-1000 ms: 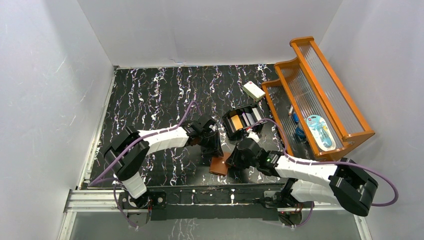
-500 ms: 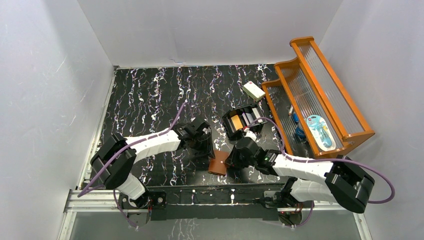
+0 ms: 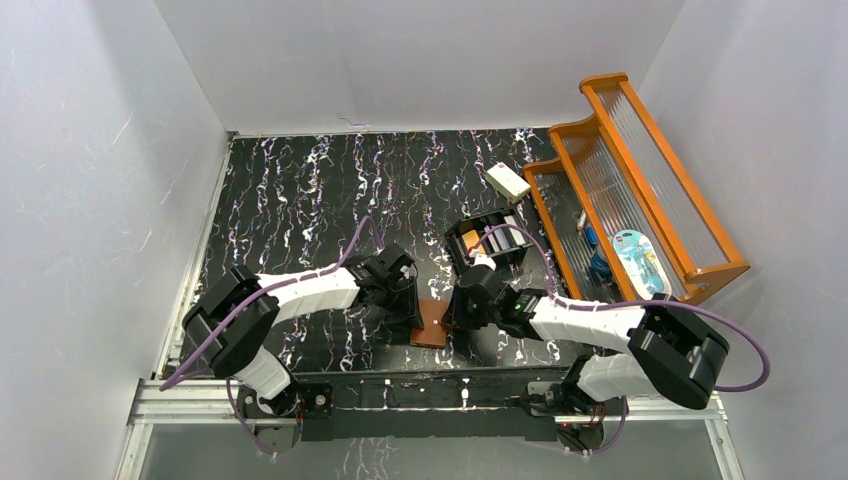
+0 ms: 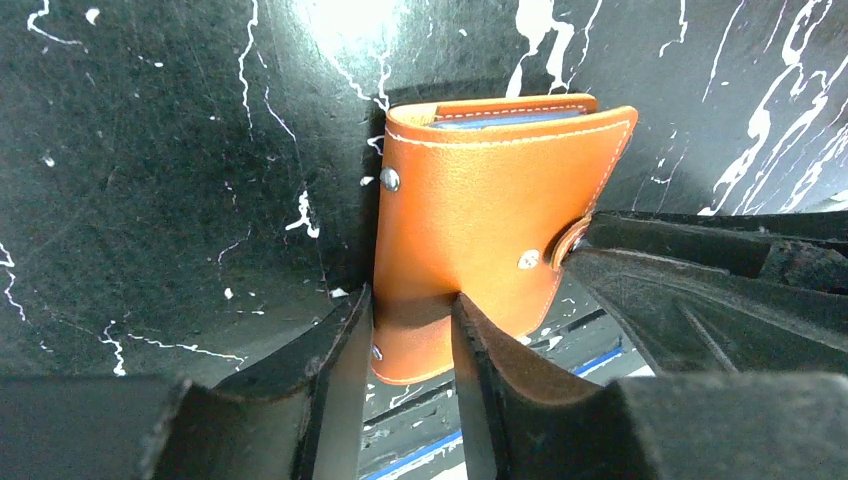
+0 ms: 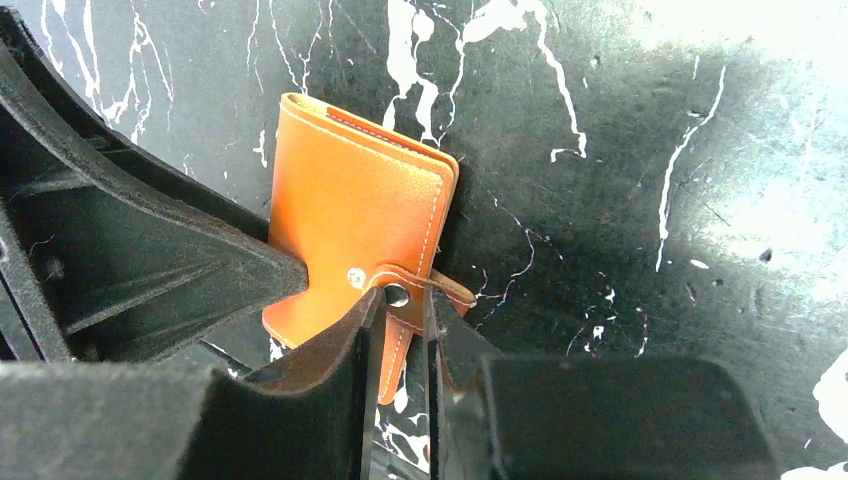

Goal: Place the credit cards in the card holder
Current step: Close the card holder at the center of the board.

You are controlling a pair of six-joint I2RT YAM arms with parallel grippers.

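Closed card holder (image 4: pixel 490 190) was pinched from both sides at the near table (image 3: pixel 300 200) edge.
Left gripper (image 4: pixel 412 312) was clamped narrowly on its lower edge; right gripper (image 5: pixel 403 300) was nipped on the snap tab (image 5: pixel 425 283).

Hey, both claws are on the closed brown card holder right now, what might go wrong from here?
The right claw has only the thin snap tab; a pull may slip off.
The left claw pinches just one low edge of the card holder, so it may twist loose.
It lies near the front edge of the table and might get dragged off.
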